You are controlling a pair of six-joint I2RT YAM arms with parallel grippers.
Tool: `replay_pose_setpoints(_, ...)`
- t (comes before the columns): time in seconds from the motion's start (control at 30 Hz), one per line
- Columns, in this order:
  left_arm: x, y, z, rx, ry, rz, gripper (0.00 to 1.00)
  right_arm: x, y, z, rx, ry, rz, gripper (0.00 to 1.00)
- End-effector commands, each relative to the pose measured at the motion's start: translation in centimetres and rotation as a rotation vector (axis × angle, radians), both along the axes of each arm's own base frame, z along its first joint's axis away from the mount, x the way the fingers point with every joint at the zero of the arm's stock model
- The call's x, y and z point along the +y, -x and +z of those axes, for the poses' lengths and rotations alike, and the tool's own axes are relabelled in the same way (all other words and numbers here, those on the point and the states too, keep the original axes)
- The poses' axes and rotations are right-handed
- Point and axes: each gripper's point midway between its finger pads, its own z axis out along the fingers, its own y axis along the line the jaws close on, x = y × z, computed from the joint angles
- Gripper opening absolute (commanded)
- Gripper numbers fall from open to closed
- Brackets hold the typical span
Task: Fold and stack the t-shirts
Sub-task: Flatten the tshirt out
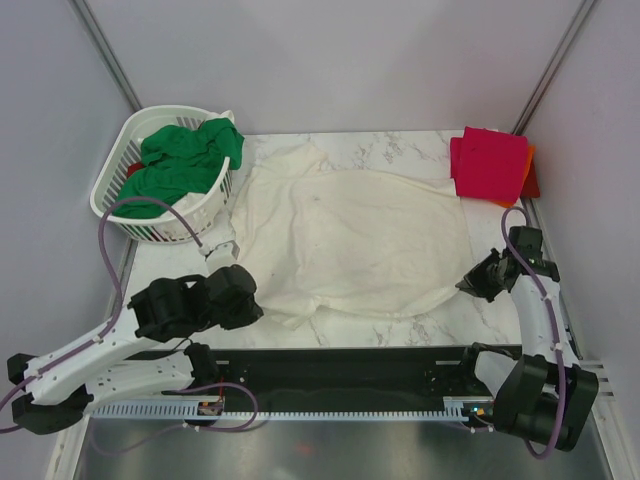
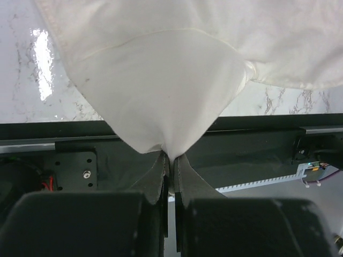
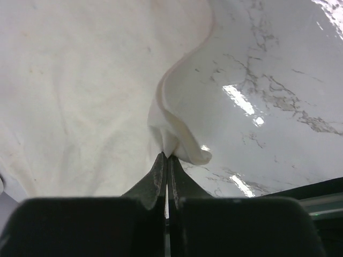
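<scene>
**Step in hand (judged): grasp both sides of the cream shirt for a fold**

State of the parts:
- The cream shirt (image 1: pixel 350 240) lies spread, with wrinkles, on the middle of the surface (image 1: pixel 500 310).
- The left fingers (image 2: pixel 158 176) are together, clamped on a corner of the shirt at its left side. The cloth draws to a point at the tips.
- The right fingers (image 3: pixel 156 176) are together, clamped on a curled edge at the shirt's right side.
- The green shirt (image 1: pixel 190 155) lies bunched in the basket (image 1: pixel 100 195) at the far left. The basket is just beside the cream shirt's left edge.
- The pink shirt (image 1: pixel 487 160) lies folded on the orange shirt (image 1: pixel 530 170) at the far right corner.

Procedure:
1. Confirm that each grip takes enough cloth. The right one holds only a thin roll of edge, which may slip.
2. Raise both sides together and at equal height. This keeps the span between the grips taut and level.
3. Carry the cloth across in one arc. Do not drag it, because dragging bunches the lower layer.
4. Keep the left side away from the basket wall.
5. Lay the edge down flat before release.

Markings: no brand, label or writing can be read in any view.
</scene>
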Motion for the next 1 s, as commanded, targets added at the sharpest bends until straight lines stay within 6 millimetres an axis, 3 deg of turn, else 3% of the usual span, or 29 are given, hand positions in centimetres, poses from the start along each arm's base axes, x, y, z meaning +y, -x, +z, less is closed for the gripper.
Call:
replay_pose_setpoints(0.0, 2.0, 0.7, 1.1, 0.015, -0.022, 0.041, 0.02, 0.1, -1.0, 2.9, -0.068, 0.067, 0.073, 0.00)
replay_pose_setpoints(0.1, 2.5, 1.5, 1.1, 0.048, -0.030, 0.038, 0.02, -0.4, -0.3, 3.9, -0.052, 0.149, 0.110, 0.00)
replay_pose_setpoints(0.3, 1.7, 3.1, 1.1, 0.127, -0.025, -0.037, 0.02, -1.6, 1.5, 6.0, -0.061, 0.273, 0.085, 0.00)
replay_pose_setpoints(0.5, 1.6, 4.5, -1.4, 0.231, -0.083, -0.071, 0.02, -2.7, 1.4, 7.3, -0.077, 0.344, 0.062, 0.00)
replay_pose_setpoints(0.63, 1.4, 5.2, -1.8, 0.262, -0.094, -0.119, 0.02, -4.3, 1.0, 9.0, -0.105, 0.443, 0.042, 0.00)
replay_pose_setpoints(0.7, 1.4, 5.2, -1.9, 0.265, -0.117, -0.148, 0.02, -4.6, 0.5, 9.9, -0.133, 0.468, 0.041, 0.00)
replay_pose_setpoints(0.8, 1.0, 3.9, -1.2, 0.220, -0.158, -0.153, 0.02, -3.3, -1.3, 9.8, -0.181, 0.402, 0.093, 0.00)
replay_pose_setpoints(0.87, -0.2, 2.5, 0.2, 0.163, -0.145, -0.171, 0.03, -1.8, -3.0, 10.5, -0.250, 0.328, 0.131, 0.00)
replay_pose_setpoints(0.97, -2.0, 0.4, 1.0, 0.114, -0.176, -0.243, 0.04, -1.4, -5.4, 11.1, -0.288, 0.293, 0.150, 0.00)
